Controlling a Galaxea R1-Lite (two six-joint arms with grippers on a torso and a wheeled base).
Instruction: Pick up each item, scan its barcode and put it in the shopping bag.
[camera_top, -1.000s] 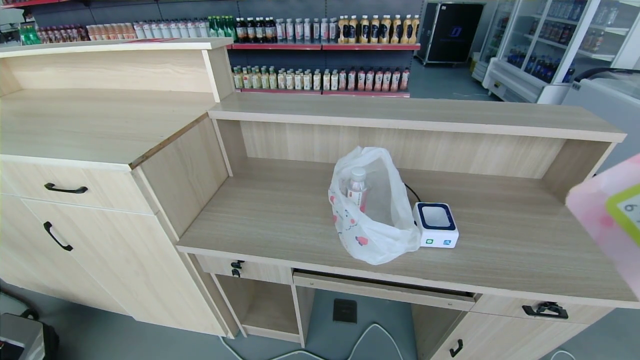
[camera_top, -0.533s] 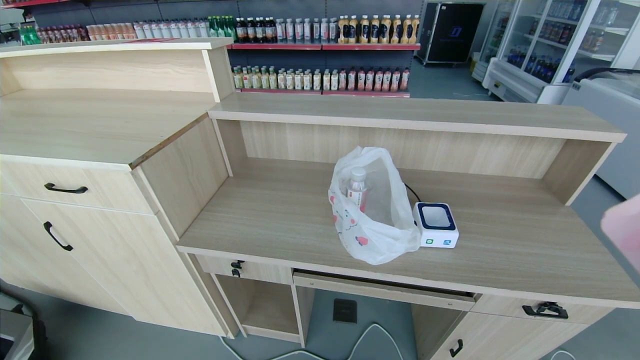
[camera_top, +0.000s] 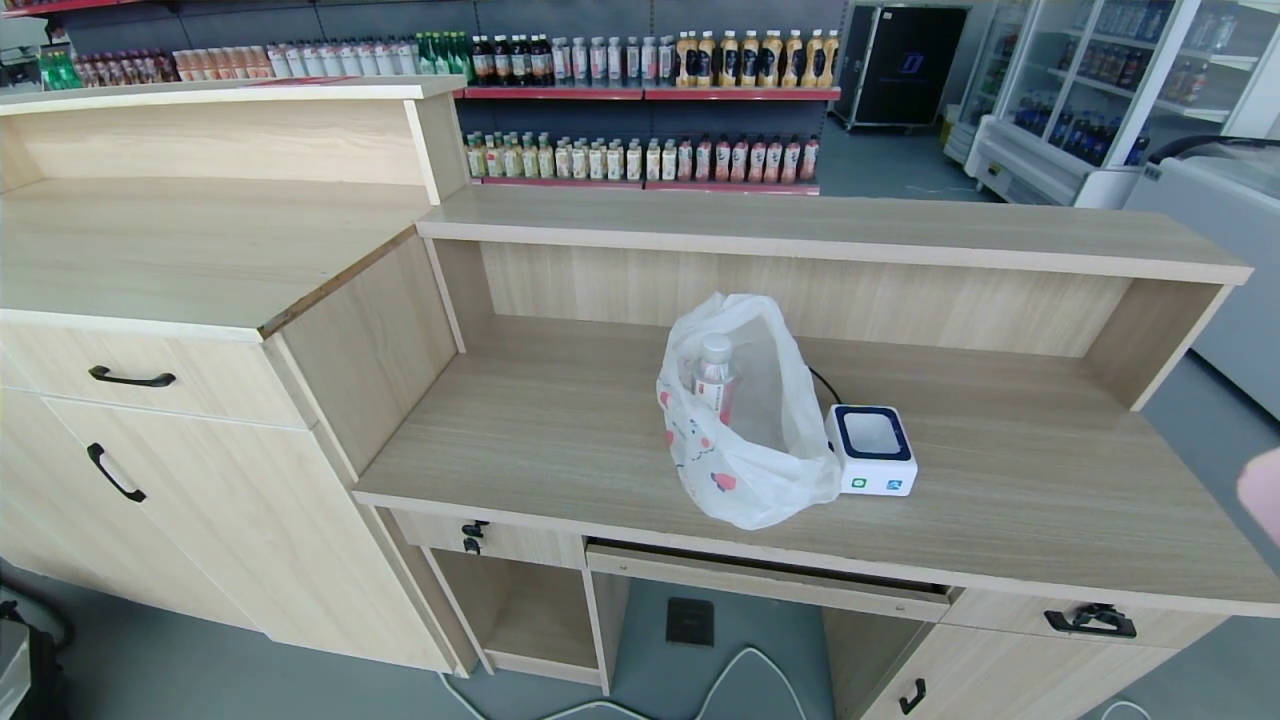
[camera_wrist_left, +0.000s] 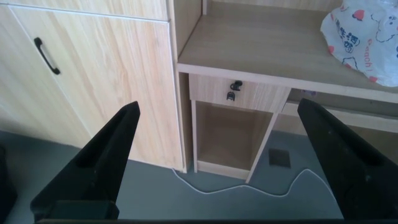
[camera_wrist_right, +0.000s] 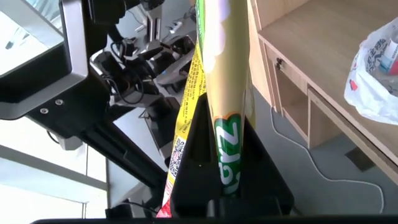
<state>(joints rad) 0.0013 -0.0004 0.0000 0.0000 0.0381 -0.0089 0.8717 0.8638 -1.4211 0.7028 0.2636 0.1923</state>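
Note:
The white plastic shopping bag (camera_top: 745, 420) stands open in the middle of the lower desk top (camera_top: 560, 420), with a bottle (camera_top: 714, 375) upright inside it. A white barcode scanner (camera_top: 870, 450) sits against the bag's right side. My right gripper (camera_wrist_right: 225, 134) is shut on a flat yellow-green snack packet (camera_wrist_right: 224, 62) with a barcode strip; a pink blur of the packet (camera_top: 1262, 490) shows at the head view's right edge. The bag (camera_wrist_right: 379, 68) lies well off from it. My left gripper (camera_wrist_left: 217, 124) hangs open and empty, low in front of the desk, with the bag (camera_wrist_left: 367, 37) above and beyond it.
A raised ledge (camera_top: 820, 225) runs along the back of the desk and a taller cabinet (camera_top: 180, 250) stands to the left. Drawers and a cubby (camera_wrist_left: 233, 134) sit under the desk top. Drink shelves (camera_top: 650, 70) and fridges (camera_top: 1080, 90) fill the room behind.
The pink packet at the head view's right edge has slid further right and down, leaving a sliver in view. Bag, bottle and scanner have not moved.

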